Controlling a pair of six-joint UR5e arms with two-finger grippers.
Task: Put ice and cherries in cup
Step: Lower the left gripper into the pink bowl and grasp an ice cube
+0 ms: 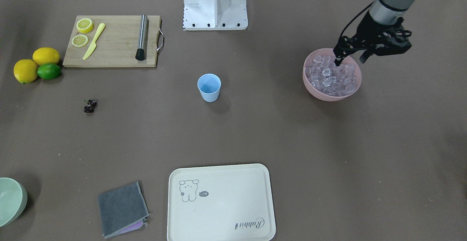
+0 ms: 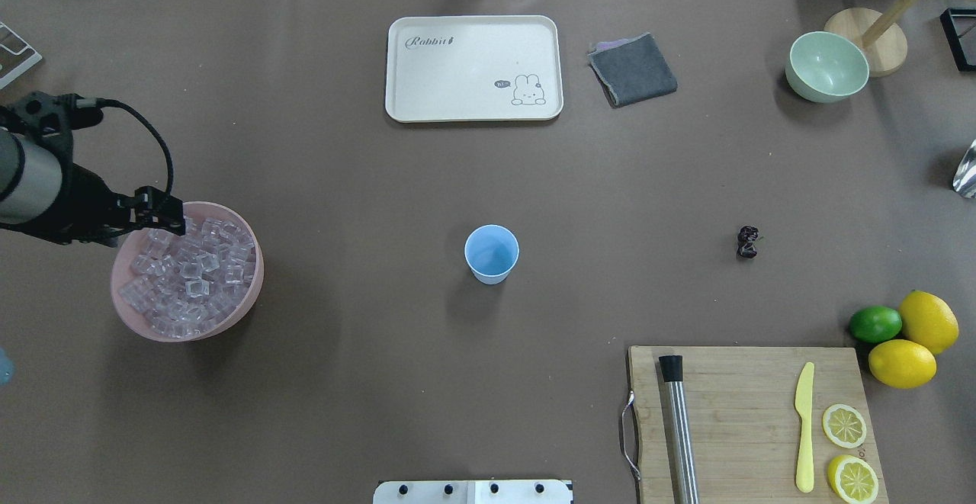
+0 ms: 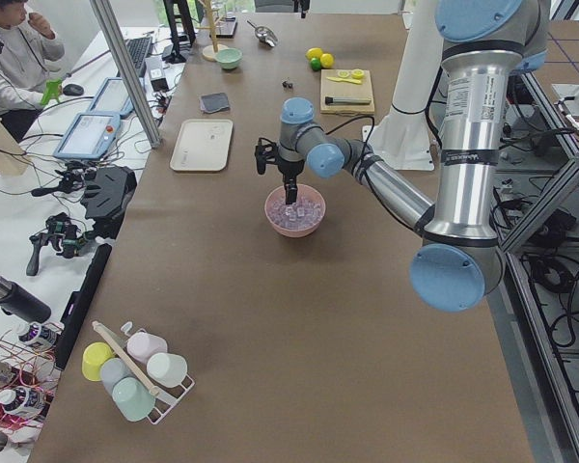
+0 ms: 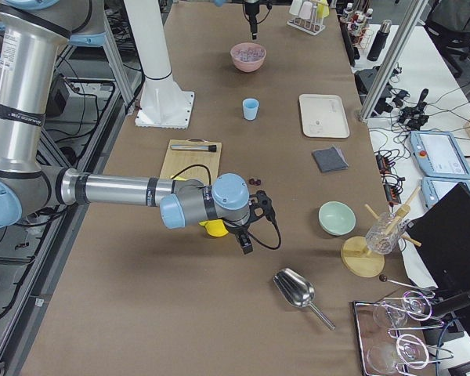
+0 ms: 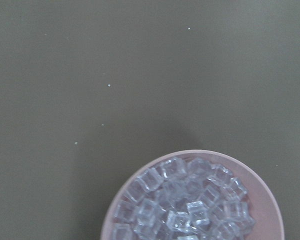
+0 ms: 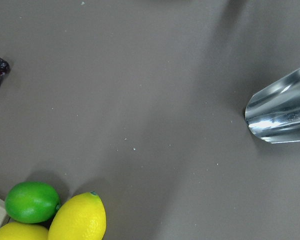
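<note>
Brown matte covering (image 2: 343, 184) runs over the whole table, flat and faintly speckled. At my left end sits a round pink bowl (image 2: 248, 307) heaped with the ice (image 2: 187, 283), glassy little cubes with soft edges. The left gripper (image 1: 350, 59) hangs over the bowl's outer left rim with its fingers spread apart, both black tips well above the cubes, nothing held.

The cup (image 2: 492, 254), smooth light-blue plastic narrowing to its base, stands upright alone mid-table, well apart from the bowl. The cherries (image 2: 748, 242), a tiny dark wrinkled cluster, lie on bare covering to its right.

The right gripper (image 4: 247, 239) hangs near the lemons (image 2: 926, 321) and lime (image 2: 875, 324); its fingers are apart. A shiny metal scoop (image 4: 298, 291) lies just beyond it.

A wooden board (image 2: 747, 412) at the near right edge carries a steel bar, a yellow knife and two lemon slices. On the far side lie a cream tray (image 2: 473, 69), a folded grey cloth (image 2: 633, 69) and a pale green bowl (image 2: 827, 65). Open covering lies between bowl, cup and cherries.
</note>
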